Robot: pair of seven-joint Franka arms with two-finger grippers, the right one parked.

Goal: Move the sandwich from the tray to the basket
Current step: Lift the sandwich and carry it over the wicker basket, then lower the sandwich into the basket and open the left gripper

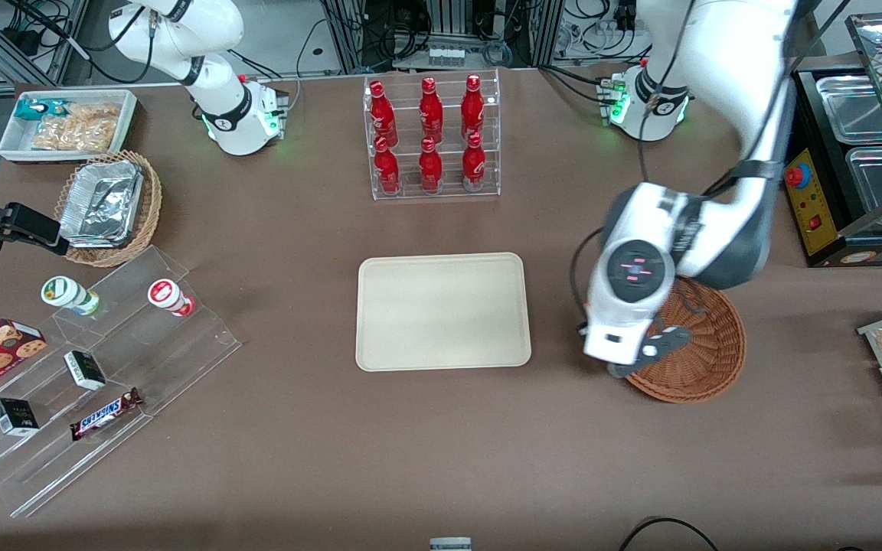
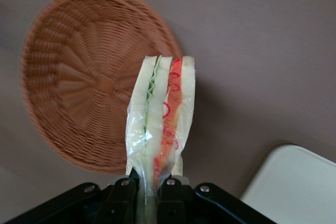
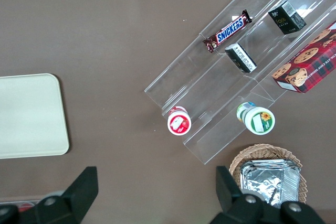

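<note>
Plainly, we had our gripper point(image 1: 649, 350) above the table near the wicker basket's rim point(image 1: 733, 337), its jaws pinching the wrapped sandwich point(image 2: 161, 111).

At the front view's three o'clock from the matt tray point(image 1: 443, 312), we see rough wicker on the basket point(image 1: 709, 356), by the smooth gripper point(image 1: 649, 352); glossy plastic wraps the sandwich point(image 2: 157, 124).

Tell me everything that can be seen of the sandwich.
The sandwich is wrapped in clear, shiny film. Its filled face shows pale bread layers, a thin ruffled green filling and an orange-red one with bright red squiggles. The left gripper, over the edge of the wicker basket, pinches it by one end. It seems held up off the basket; its opposite face is hidden.
</note>
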